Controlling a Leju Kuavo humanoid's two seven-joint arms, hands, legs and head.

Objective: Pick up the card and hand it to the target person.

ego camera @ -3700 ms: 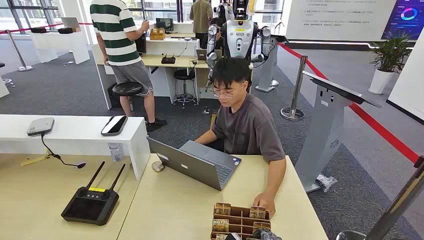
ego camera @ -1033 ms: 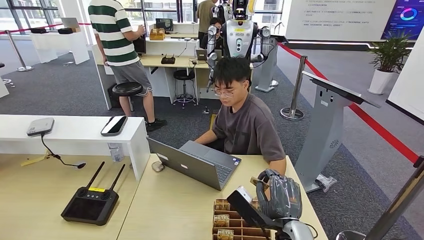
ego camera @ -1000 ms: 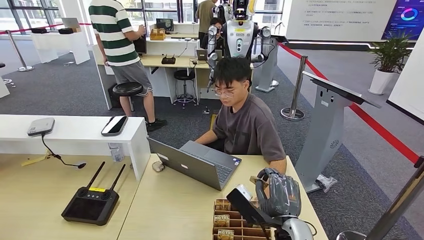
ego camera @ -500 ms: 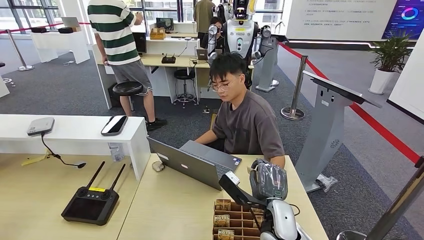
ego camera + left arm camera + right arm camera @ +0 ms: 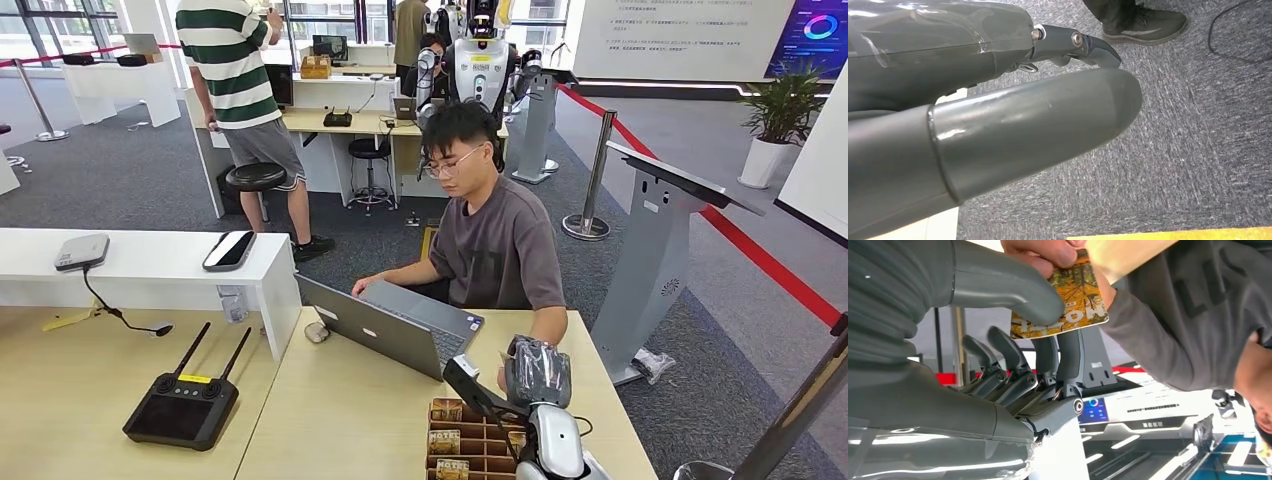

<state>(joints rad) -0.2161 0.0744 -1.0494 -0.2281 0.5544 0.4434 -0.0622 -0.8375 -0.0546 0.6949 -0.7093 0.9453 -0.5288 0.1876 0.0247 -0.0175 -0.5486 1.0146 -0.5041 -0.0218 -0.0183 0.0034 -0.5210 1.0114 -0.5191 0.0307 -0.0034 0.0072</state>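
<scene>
Between the right hand's (image 5: 998, 340) thumb and fingers (image 5: 1068, 355) sits the card (image 5: 1068, 302), with the person's hand (image 5: 1048, 250) also gripping it.

Left hand (image 5: 998, 125): empty.

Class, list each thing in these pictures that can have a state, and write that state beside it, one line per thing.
Card: pinched by the right hand, and gripped by the person's hand too.
Right hand: raised, thumb pressing on the card.
Person's hand: closed on the card's edge.
Left hand: hanging over carpet, holding nothing visible.
Laptop: open.
Card box: holding upright cards.
</scene>
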